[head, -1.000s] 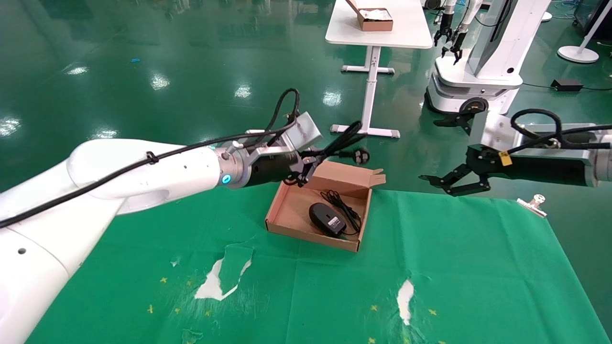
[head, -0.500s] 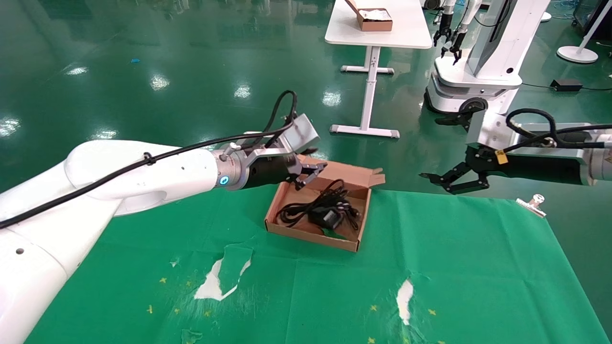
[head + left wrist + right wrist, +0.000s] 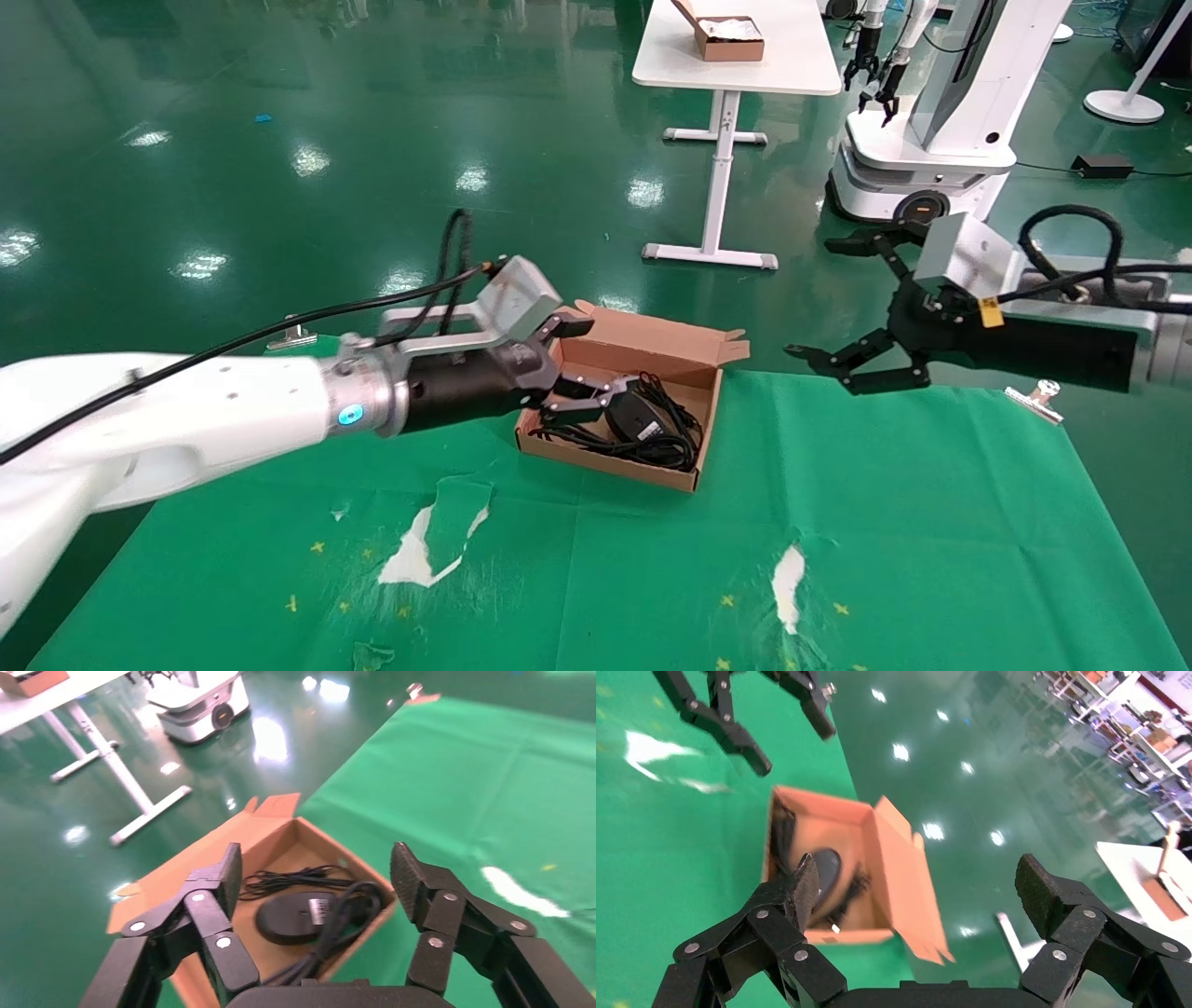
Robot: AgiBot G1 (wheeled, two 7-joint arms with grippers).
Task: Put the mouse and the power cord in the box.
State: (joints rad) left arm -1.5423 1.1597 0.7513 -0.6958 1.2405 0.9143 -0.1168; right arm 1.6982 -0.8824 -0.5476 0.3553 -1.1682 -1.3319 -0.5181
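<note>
The brown cardboard box (image 3: pixel 605 464) lies on the green cloth with its lid flap (image 3: pixel 652 335) up. Inside it are the black mouse (image 3: pixel 635 417) with its white label and the looped power cord (image 3: pixel 587 438), which runs along the box's left and front sides. My left gripper (image 3: pixel 610 359) hovers open and empty over the box's left end. The left wrist view shows this gripper (image 3: pixel 318 864) above the mouse (image 3: pixel 292 917) and cord (image 3: pixel 344 917). My right gripper (image 3: pixel 815 298) hangs open to the right of the box, above the cloth's far edge. Its wrist view has the gripper (image 3: pixel 919 874) facing the box (image 3: pixel 842 818).
A metal clip (image 3: pixel 1038 396) lies at the cloth's far right edge. White torn patches (image 3: pixel 438 540) mark the near cloth. Far off stand a white table (image 3: pixel 745 70) with a small brown box (image 3: pixel 731 39) and another robot (image 3: pixel 931 121).
The left gripper let go of the power cord, which dropped into the box over the mouse. That arm then shifted at about the same height. The right gripper moved slightly left and turned.
</note>
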